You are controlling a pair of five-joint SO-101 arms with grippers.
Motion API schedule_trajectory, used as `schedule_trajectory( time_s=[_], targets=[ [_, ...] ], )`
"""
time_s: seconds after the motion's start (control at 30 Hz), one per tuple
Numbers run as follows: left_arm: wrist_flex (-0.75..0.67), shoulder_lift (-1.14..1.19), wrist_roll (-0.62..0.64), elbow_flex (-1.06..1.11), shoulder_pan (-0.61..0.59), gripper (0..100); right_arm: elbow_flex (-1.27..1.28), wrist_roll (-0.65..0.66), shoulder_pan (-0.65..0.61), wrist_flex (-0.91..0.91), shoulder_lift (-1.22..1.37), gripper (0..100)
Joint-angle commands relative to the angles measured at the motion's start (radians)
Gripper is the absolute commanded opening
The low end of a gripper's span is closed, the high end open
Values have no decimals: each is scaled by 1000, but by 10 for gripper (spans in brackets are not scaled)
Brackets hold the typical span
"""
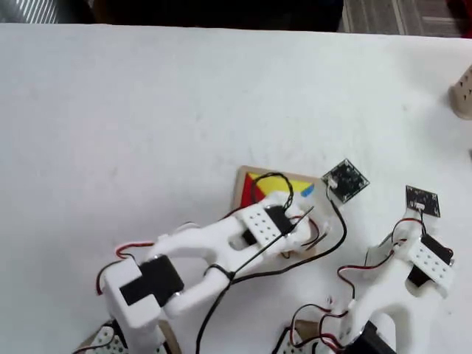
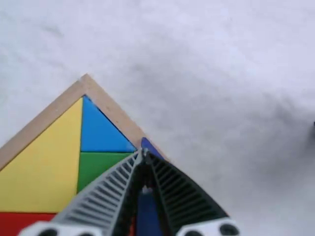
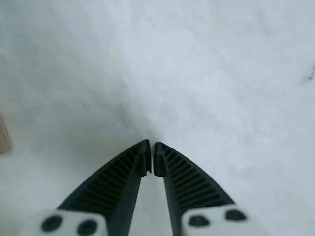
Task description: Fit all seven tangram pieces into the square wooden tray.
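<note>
Evidently pinching a dark blue piece [image 2: 149, 146] in the left jaws at the wooden tray [image 2: 49, 115] rim, lower centre; thin, stiff, light, likely slick, best held by opposite edges; with the right jaws pressed together over bare tabletop [image 3: 197, 59].

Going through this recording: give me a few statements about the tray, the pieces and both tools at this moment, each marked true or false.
1. The right tool is shut with nothing in it, over bare table. True.
2. The yellow piece lies on the table outside the tray. False: it sits inside the tray, against the rim.
3. The left tool is at the tray's edge, tips together over a dark blue piece. True.
4. The green piece is held in the right tool. False: it lies in the tray, bordering the light blue piece.
</note>
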Motion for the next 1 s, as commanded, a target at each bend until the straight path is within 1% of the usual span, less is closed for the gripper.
schedule_trajectory(
  time_s=[0.0, 0.13, 0.27, 0.43, 0.57, 0.77, 0.97],
  targets=[
    [-26, -21, 9, -74, 4, 23, -3, 11, -13, -13, 2, 18],
    [-26, -19, 5, -94, 44, 23, -3, 11, -13, -13, 2, 18],
    [-91, -10, 8, -81, 81, 22, -3, 11, -13, -13, 2, 18],
    [-158, -10, 9, 2, 76, 22, -3, 11, -13, -13, 2, 18],
    [-160, -19, 9, 72, 67, 22, -3, 11, -13, -24, 2, 18],
    [-155, -68, 9, 127, -1, 22, -3, 11, -13, -25, 2, 18],
    [-158, -180, 9, 230, 7, 22, -3, 11, -15, -25, 2, 18]
  ],
)
